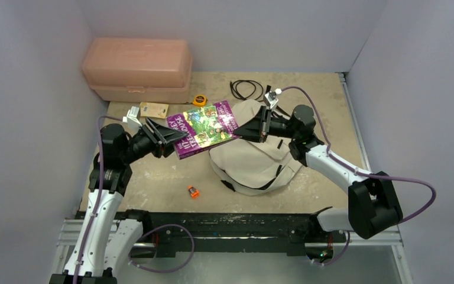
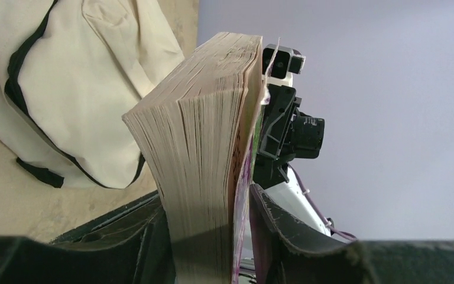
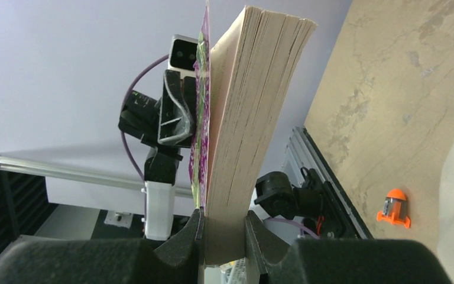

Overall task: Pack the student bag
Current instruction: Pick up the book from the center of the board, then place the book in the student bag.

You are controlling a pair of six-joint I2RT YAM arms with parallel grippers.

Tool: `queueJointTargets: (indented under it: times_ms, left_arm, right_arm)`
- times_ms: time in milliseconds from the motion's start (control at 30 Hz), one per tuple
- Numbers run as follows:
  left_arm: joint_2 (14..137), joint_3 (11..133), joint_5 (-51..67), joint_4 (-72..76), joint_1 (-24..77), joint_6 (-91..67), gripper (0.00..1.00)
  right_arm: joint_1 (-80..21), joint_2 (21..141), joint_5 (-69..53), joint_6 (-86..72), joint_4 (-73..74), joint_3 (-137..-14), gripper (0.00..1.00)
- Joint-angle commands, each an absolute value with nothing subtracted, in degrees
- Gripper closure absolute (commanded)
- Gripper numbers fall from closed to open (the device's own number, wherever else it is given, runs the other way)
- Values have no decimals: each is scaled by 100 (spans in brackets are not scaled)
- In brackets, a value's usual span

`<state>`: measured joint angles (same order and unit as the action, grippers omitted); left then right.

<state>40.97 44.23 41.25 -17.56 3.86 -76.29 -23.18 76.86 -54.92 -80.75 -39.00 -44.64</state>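
The packing is at an early stage, by my judgement. The student bag (image 1: 254, 163) lies slumped on the bench (image 1: 153, 171), and nothing can be seen going into it yet. Whether its zip is open cannot be told from above, and its inside is hidden.

A purple paperback book (image 1: 206, 128) hangs in the air just left of the bag, its far corner over the bag's top edge. The right gripper (image 1: 245, 129), above the bag, has its fingers narrow and clamped on one end of the book. The left gripper (image 1: 171, 139), well left of the bag, has its fingers part open on either side of the other end.

What is left is the book and the loose items:
- a small orange thing (image 1: 193, 191) near the bag's front left
- a black cable (image 1: 245, 89) behind the bag
- a yellow tape measure (image 1: 199, 100) behind the bag, to the left

A pink box (image 1: 136, 70), far behind and left of the bag, has its lid down, so its contents are unseen.
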Motion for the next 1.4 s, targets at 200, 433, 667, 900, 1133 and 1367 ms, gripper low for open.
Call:
queueJointTargets:
  times_ms: [200, 433, 667, 900, 1133, 1367]
  left_arm:
    - [4256, 4476, 4215, -1699, 458, -7242, 51]
    - [4213, 4534, 4144, -1984, 483, -7021, 88]
    - [3787, 5289, 2826, -3891, 483, -6182, 100]
    - [3490, 6497, 393, -6260, 483, -5652, 100]
    - [3403, 6557, -146, -6693, 483, -5569, 100]
    - [3227, 6238, 232, -6487, 481, -5625, 100]
  right_arm:
    - [-2378, 7670, -5784, -5937, -1295, -5558, 95]
    - [-2498, 7853, -5793, -5270, -570, -6008, 88]
    - [-2503, 7698, -3583, -3004, 2282, -6905, 40]
    - [-2917, 7077, -1424, -1803, 2870, -6591, 6]
    - [-5353, 7431, 1290, -1219, 3134, -6500, 5]
    - [-6915, 8906, 3240, -925, 3808, -6898, 5]
